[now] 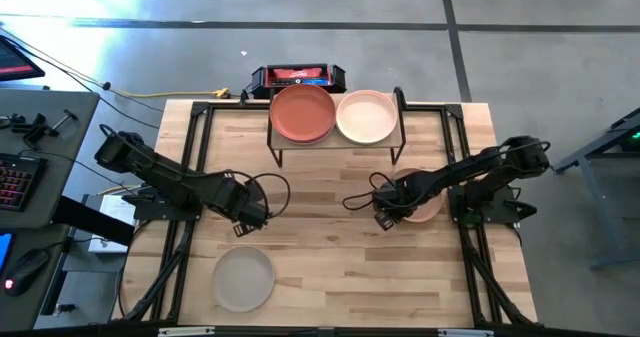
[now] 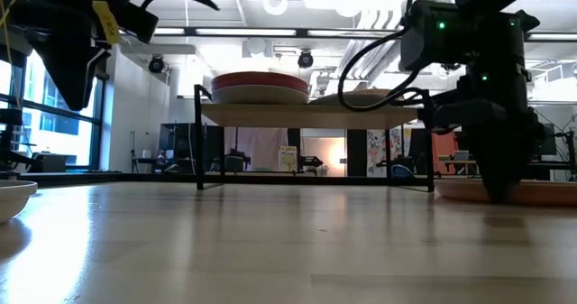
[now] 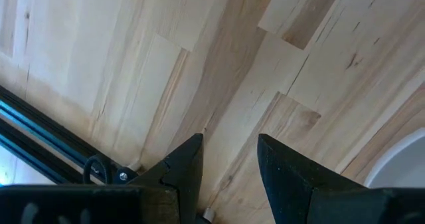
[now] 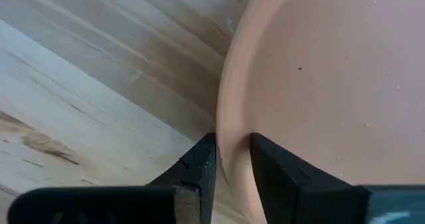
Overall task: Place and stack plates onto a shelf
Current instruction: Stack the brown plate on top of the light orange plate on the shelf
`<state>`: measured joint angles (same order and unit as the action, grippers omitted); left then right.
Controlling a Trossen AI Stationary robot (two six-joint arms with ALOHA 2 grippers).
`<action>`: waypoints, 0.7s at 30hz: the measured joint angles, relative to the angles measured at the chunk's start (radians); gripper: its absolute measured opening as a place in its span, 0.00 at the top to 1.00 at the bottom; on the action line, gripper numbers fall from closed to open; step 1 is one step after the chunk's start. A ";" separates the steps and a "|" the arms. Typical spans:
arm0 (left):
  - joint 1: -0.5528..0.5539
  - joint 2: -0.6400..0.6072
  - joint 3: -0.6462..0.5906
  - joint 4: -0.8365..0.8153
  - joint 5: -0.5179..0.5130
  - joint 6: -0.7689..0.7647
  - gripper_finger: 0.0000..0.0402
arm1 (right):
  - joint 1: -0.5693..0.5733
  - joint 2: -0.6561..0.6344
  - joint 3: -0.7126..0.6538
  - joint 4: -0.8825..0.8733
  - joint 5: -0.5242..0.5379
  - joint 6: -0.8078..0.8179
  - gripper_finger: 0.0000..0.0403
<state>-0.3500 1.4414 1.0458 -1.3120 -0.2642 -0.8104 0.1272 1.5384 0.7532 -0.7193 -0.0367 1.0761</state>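
Note:
A pink plate (image 1: 424, 199) lies flat on the table's right side, and my right gripper (image 1: 385, 216) stands at its left rim, part open around it (image 4: 232, 139). My left gripper (image 1: 243, 229) hovers open over bare wood (image 3: 229, 141), just beyond an off-white plate (image 1: 243, 279) that rests near the table's near edge; the plate's rim (image 3: 405, 167) shows in the left wrist view. The shelf (image 1: 336, 144) stands at the far edge and carries a terracotta plate (image 1: 302, 113) and a pale peach plate (image 1: 366, 116) side by side. My right gripper straddles the pink plate's rim (image 4: 229, 117) on the side toward the table's middle, one finger inside the plate (image 4: 272, 157) and one outside it (image 4: 199, 161). The fingers come nearly straight down. The plate's underside rests on the table (image 2: 505, 191).
A red-and-black box (image 1: 298, 75) sits behind the shelf. Black metal frame rails (image 1: 190, 147) run along both sides of the tabletop. Cables (image 1: 270, 189) loop from both wrists. Bare wood lies between the two arms and in front of the shelf.

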 joint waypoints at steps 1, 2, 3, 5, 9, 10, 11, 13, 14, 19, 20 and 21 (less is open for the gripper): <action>0.000 0.000 0.000 0.004 0.000 0.000 0.67 | 0.000 0.001 0.000 0.000 -0.002 -0.001 0.79; 0.000 0.000 0.000 0.007 0.000 0.000 0.67 | 0.000 0.004 0.000 0.001 -0.004 -0.002 0.79; 0.000 0.000 0.000 0.010 0.000 0.000 0.67 | -0.001 0.005 0.001 0.000 -0.006 -0.001 0.80; 0.000 -0.001 0.000 0.019 0.000 0.000 0.67 | -0.001 0.005 0.001 0.000 -0.010 -0.001 0.84; 0.000 -0.001 0.000 0.040 0.000 0.000 0.67 | -0.001 0.004 0.005 0.000 -0.034 -0.003 0.97; 0.000 -0.001 0.000 0.040 0.000 0.000 0.67 | -0.001 0.005 0.006 -0.004 -0.039 -0.003 0.98; 0.000 -0.001 0.000 0.040 0.000 0.000 0.67 | -0.001 0.006 0.010 -0.011 -0.043 -0.002 0.98; 0.000 -0.001 0.000 0.040 0.000 0.000 0.67 | 0.000 0.009 0.023 -0.036 -0.050 0.005 0.97; 0.000 -0.001 0.000 0.040 0.000 0.000 0.67 | 0.000 0.009 0.035 -0.054 -0.053 0.005 0.98; 0.000 -0.001 0.000 0.040 0.000 0.000 0.67 | 0.021 0.009 0.135 -0.166 -0.070 0.002 0.99; 0.000 -0.001 0.000 0.040 0.000 0.000 0.67 | 0.030 0.009 0.166 -0.197 -0.070 0.004 1.00; 0.000 -0.001 0.000 0.040 0.000 0.000 0.67 | 0.039 0.009 0.198 -0.227 -0.069 0.006 1.00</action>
<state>-0.3500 1.4406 1.0462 -1.2724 -0.2642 -0.8101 0.1665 1.5475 0.9508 -0.9466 -0.1059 1.0817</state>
